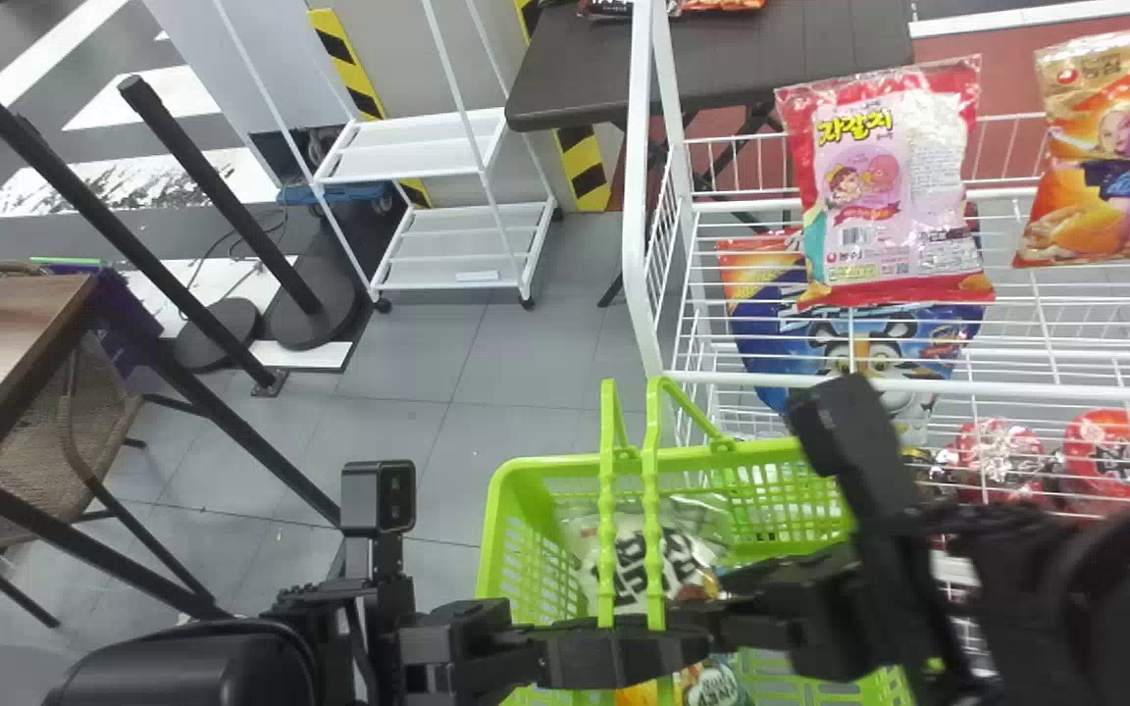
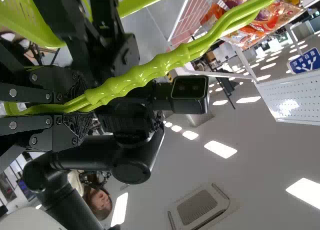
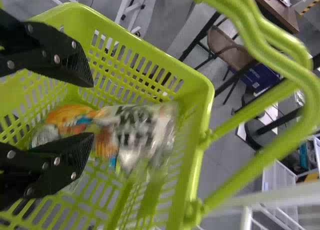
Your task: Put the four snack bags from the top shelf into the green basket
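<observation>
The green basket stands in front of the rack. My left gripper is shut on its raised handles; in the left wrist view the handles run through my left gripper. Over the basket is my right gripper. Seen from the right wrist, my right gripper is open, nothing between its fingers. Inside the basket lie a white snack bag and an orange-and-teal one. A pink snack bag and an orange snack bag rest on the top shelf.
The white wire rack borders the basket, with a blue bag and red packages lower down. A brown table stands at the left, a white cart and dark table farther back.
</observation>
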